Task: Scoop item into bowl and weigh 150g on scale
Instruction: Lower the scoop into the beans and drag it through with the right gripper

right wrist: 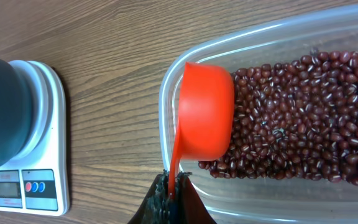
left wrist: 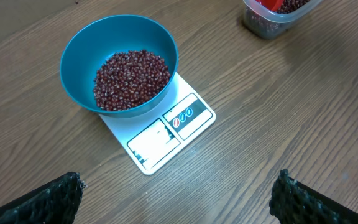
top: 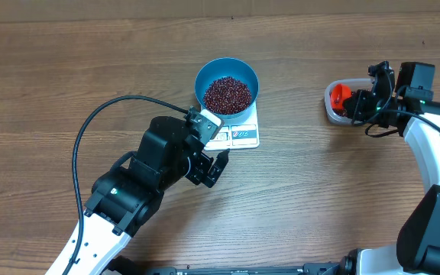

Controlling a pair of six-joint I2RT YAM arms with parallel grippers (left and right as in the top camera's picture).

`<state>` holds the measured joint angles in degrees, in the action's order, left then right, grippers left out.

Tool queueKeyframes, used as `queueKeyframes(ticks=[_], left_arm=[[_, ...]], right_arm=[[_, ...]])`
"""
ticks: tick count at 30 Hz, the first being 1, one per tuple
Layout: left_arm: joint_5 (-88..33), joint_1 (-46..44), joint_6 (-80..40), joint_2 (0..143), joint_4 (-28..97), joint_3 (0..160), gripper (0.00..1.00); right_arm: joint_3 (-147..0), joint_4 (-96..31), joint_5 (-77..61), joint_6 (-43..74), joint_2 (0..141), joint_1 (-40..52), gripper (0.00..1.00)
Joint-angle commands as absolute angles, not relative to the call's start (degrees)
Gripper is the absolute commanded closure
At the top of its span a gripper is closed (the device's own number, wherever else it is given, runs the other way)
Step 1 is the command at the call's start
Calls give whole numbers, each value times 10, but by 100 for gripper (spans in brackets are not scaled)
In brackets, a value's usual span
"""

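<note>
Bowl (left wrist: pixel 79 56) — beyond left end effector (left wrist: pixel 179 177)

On the scale (left wrist: pixel 160 140) the display digits are too small to read, and the blue bowl (left wrist: pixel 79 56) covers its far half. In the left wrist view the clear tub (left wrist: pixel 260 25) is cut off at 1 o'clock. The red scoop (right wrist: pixel 205 112) faces away, contents hidden.

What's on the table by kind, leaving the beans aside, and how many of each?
bowl, blue: 1
scale, white: 1
tub, clear plastic: 1
scoop, red: 1
Total: 4
</note>
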<state>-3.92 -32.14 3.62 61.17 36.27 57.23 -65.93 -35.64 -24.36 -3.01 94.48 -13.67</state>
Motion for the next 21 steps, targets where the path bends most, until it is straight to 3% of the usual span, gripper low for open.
queueKeyframes(ticks=[1, 21], left_arm=[[-45, -319, 47, 615, 362, 568, 0], [-45, -319, 47, 615, 362, 568, 1]], right_arm=[[-679, -357, -282, -31, 940, -145, 96], [-684, -372, -307, -31, 880, -185, 96]])
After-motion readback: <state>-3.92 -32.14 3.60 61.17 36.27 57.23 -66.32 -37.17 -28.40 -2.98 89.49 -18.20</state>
